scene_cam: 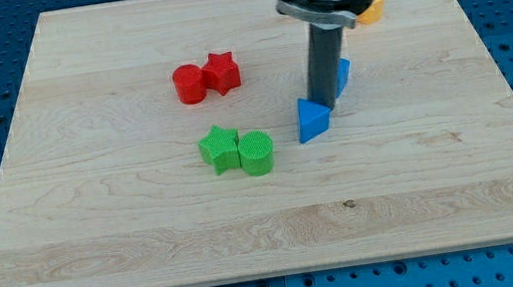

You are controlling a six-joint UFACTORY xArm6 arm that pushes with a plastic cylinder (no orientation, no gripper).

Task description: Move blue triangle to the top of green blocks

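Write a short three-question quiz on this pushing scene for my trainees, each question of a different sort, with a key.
1. True or false: my tip stands just above the blue triangle, toward the view's top.
2. Which blocks touch? A) red cylinder and red star B) red star and green star
3. Fill in: the green cylinder sits on the green star's ___ side in the view.

Key: 1 true; 2 A; 3 right.
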